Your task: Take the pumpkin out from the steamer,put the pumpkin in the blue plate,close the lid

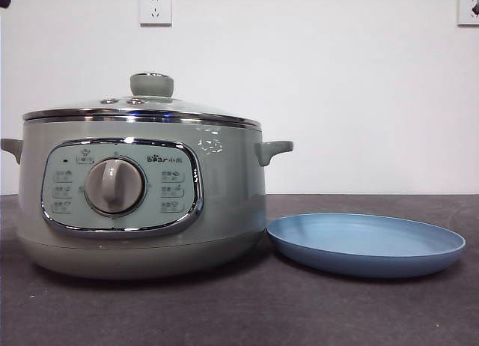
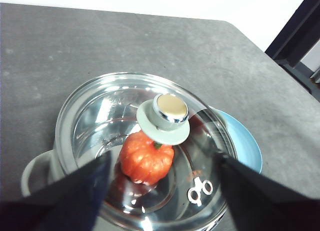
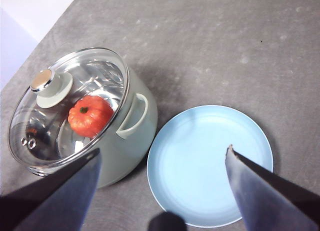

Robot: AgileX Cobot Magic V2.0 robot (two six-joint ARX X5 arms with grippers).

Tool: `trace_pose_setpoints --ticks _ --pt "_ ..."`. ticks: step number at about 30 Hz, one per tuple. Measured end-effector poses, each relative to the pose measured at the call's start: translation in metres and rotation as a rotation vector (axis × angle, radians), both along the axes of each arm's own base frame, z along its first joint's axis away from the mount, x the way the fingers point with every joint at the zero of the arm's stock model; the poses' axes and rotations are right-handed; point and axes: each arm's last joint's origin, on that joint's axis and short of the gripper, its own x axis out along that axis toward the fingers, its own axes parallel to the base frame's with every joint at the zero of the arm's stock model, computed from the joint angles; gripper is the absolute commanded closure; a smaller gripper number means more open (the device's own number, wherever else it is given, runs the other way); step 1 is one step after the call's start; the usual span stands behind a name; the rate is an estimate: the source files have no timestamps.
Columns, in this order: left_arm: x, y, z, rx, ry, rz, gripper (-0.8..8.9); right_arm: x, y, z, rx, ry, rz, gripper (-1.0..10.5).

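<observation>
The sage-green steamer (image 1: 142, 204) stands on the dark table with its glass lid (image 1: 142, 106) on it. Through the glass, the orange-red pumpkin (image 2: 146, 160) sits inside the pot; it also shows in the right wrist view (image 3: 90, 116). The blue plate (image 1: 365, 243) lies empty just right of the steamer, and shows in the right wrist view (image 3: 210, 163). My left gripper (image 2: 160, 211) is open, high up, to the left of the lid's knob (image 2: 169, 116). My right gripper (image 3: 162, 201) is open, high up, to the right of the plate. Both are almost out of the front view.
The dark grey table (image 1: 239, 316) runs to a white wall with two sockets (image 1: 155, 9). The steamer's side handle (image 1: 273, 149) points toward the plate. A dark frame (image 2: 300, 46) stands beyond the table's corner in the left wrist view.
</observation>
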Motion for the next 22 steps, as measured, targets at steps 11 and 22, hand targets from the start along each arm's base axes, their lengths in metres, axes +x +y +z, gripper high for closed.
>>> trace_pose_setpoints --ticks 11,22 --pt "0.034 -0.033 0.025 0.083 0.041 -0.039 3.84 0.004 0.000 -0.002 -0.002 0.016 0.000 5.3" --pt "0.076 -0.090 0.016 0.311 0.094 -0.069 3.84 0.003 0.000 -0.003 -0.003 0.021 0.000 5.4"
